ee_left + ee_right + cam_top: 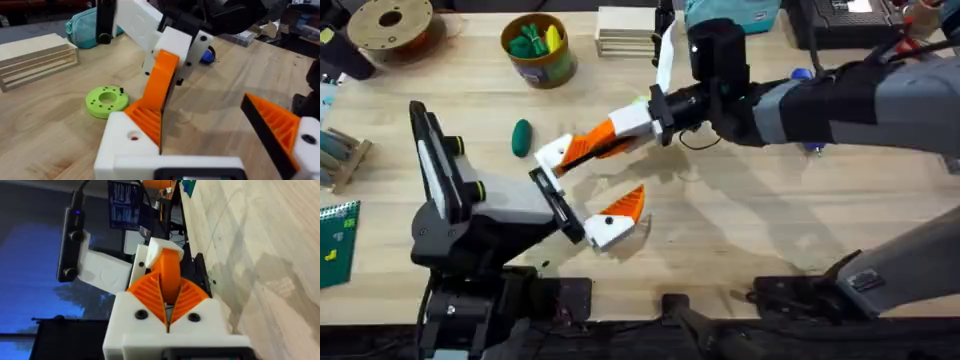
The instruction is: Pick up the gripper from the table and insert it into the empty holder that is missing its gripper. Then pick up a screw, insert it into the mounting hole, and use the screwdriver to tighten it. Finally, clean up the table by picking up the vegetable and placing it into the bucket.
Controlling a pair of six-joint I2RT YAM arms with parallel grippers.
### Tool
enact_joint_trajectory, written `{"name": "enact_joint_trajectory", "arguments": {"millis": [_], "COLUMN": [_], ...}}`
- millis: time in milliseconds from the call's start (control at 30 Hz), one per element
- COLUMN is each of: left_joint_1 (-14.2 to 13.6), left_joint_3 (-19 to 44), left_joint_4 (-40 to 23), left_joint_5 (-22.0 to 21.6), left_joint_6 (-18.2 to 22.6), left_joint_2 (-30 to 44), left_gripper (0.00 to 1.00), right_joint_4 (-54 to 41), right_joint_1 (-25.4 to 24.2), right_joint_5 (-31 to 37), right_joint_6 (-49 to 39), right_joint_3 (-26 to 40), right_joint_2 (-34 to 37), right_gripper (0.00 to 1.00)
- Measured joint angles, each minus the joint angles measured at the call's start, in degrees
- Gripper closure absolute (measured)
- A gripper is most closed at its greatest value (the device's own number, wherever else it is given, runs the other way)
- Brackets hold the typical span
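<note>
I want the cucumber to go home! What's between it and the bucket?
Nothing, just bare table between the vegetable and the bucket, seen in the overhead view.

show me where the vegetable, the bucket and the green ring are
vegetable point(522, 137), overhead view, middle of its dark green body.
bucket point(542, 69), overhead view, purple band on its side wall.
green ring point(107, 101), left wrist view, top face beside the centre hole.

Bright even overhead light, soft shadows on table point(740, 215), blurred right-wrist background
</note>
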Motion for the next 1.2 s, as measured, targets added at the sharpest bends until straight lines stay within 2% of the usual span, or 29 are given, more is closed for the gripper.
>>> {"name": "enact_joint_trajectory", "arguments": {"millis": [700,1200], "left_joint_1": [1.0,1.0], "left_joint_3": [0.0,0.0], "left_joint_4": [-0.7,-0.7], "left_joint_5": [3.0,3.1], "left_joint_6": [0.0,0.0], "left_joint_2": [0.0,0.0], "left_gripper": [0.016,0.015], "right_joint_4": [0.2,0.1], "right_joint_1": [0.7,0.7], "right_joint_5": [1.5,1.4], "right_joint_6": [1.1,1.6], "right_joint_3": [0.0,0.0], "right_joint_2": [0.0,0.0], "right_gripper": [0.994,0.994]}}
